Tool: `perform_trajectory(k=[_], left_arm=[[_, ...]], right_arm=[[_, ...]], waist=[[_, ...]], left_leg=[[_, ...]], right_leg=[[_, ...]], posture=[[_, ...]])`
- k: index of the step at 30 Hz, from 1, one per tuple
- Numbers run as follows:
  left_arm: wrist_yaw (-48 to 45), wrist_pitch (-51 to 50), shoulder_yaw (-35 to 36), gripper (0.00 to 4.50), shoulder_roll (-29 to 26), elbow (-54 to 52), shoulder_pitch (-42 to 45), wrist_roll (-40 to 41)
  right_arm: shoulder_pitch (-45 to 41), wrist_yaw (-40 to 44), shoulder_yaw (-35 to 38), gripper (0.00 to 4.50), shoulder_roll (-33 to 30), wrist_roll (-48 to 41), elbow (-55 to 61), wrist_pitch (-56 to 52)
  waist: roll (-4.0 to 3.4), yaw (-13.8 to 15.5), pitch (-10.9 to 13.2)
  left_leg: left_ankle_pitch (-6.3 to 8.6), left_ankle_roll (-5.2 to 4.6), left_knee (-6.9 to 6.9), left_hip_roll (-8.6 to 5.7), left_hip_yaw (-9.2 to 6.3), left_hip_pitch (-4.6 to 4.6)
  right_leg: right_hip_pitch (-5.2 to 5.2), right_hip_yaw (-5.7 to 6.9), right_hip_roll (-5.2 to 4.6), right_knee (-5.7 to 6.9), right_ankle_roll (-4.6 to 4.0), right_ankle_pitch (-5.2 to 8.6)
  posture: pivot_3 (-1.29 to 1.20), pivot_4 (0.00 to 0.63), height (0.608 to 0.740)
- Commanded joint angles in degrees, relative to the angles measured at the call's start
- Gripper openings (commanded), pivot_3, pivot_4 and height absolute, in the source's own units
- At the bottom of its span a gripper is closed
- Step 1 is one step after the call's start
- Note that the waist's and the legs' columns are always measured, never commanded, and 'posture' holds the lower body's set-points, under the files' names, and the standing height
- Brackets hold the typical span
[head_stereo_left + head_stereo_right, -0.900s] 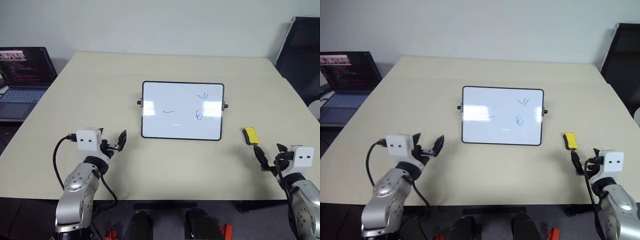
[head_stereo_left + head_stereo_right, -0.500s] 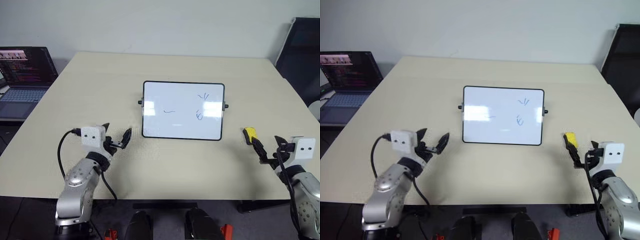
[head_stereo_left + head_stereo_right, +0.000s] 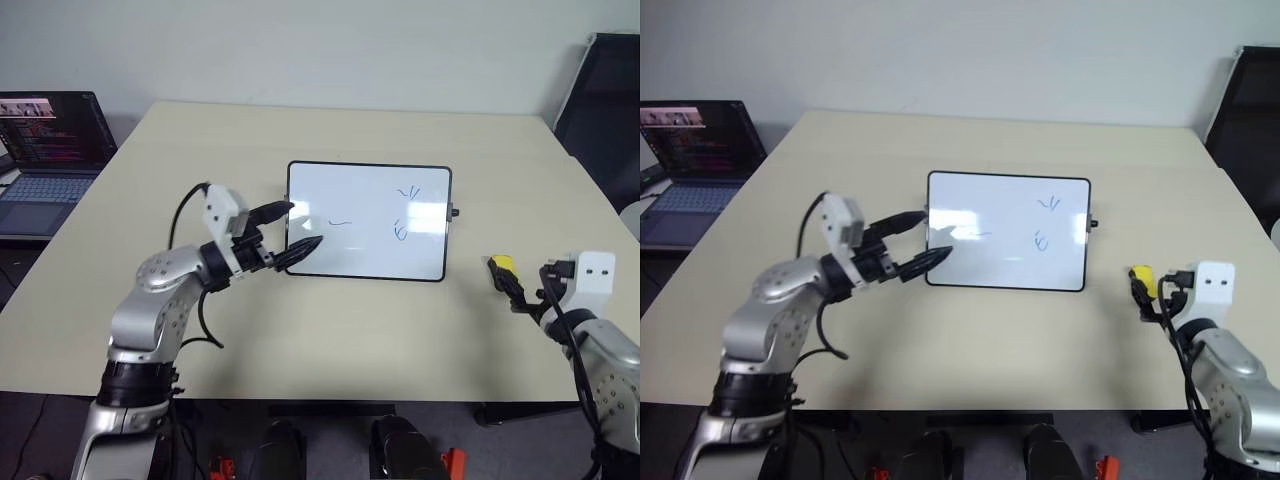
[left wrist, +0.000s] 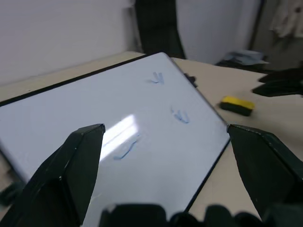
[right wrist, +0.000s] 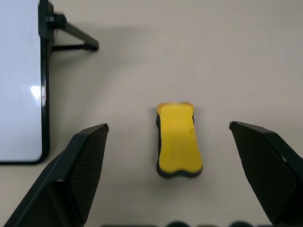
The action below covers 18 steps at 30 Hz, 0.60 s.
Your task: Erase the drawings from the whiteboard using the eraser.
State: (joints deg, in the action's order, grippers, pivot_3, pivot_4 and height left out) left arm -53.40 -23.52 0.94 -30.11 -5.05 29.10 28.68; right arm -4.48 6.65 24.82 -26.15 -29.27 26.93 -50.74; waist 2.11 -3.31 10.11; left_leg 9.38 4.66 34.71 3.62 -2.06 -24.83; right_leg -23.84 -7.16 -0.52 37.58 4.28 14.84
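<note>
Both hands spread wide, nothing pinched yet

Left hand (image 3: 285,232) up over the left edge of the whiteboard (image 3: 368,222), two black fingers (image 3: 303,248) splayed apart, not gripping anything; can't tell whether the tips touch the board; right hand (image 5: 175,208) spread wide too, hanging just short of the eraser (image 5: 179,140), which sits between the finger lines on the bench (image 3: 330,330), yellow side up with a dark rim below; eraser just off the whiteboard's right side, near its black knob and little stand leg; drawings (image 3: 400,210) untouched in blue: wavy dash left of centre, V-ish scribble and a small loop under it toward the right; board glossy with glare patches; off the bench's left corner an open laptop (image 3: 50,150); dark chair (image 3: 605,110) at far right.
</note>
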Motion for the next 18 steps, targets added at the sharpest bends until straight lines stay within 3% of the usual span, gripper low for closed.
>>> perform_trajectory(k=[1,10,18], left_arm=[[-7.4,-2.0,-3.8,4.50,-1.2,-0.2,4.3,1.8],[-19.7,-1.4,-12.2,4.50,-1.2,4.5,13.4,-1.4],[-21.2,-0.4,-12.4,4.50,-0.8,4.8,14.2,-2.6]], right_arm=[[-3.5,-1.4,2.5,4.48,-0.6,-1.9,0.1,-3.7],[-11.2,0.9,-6.3,4.48,-2.3,5.7,-14.2,1.6],[-12.9,3.0,-8.0,4.48,-2.8,9.4,-20.9,5.4]], waist=[[0.00,0.0,0.0],[-0.03,-0.5,0.0],[-0.06,-0.4,0.0]], left_leg=[[0.00,-0.01,-0.02,0.00,0.00,0.00],[-0.01,-0.03,-0.20,0.03,-0.01,0.00],[-0.01,-0.03,-0.21,0.04,-0.02,-0.01]], right_leg=[[0.01,-0.01,0.00,0.00,0.01,0.00],[-0.11,-0.04,0.09,0.08,0.02,0.01],[-0.14,-0.03,0.10,0.13,0.07,0.02]], posture=[[0.00,0.150,0.740],[0.00,0.150,0.740],[0.00,0.150,0.740]])
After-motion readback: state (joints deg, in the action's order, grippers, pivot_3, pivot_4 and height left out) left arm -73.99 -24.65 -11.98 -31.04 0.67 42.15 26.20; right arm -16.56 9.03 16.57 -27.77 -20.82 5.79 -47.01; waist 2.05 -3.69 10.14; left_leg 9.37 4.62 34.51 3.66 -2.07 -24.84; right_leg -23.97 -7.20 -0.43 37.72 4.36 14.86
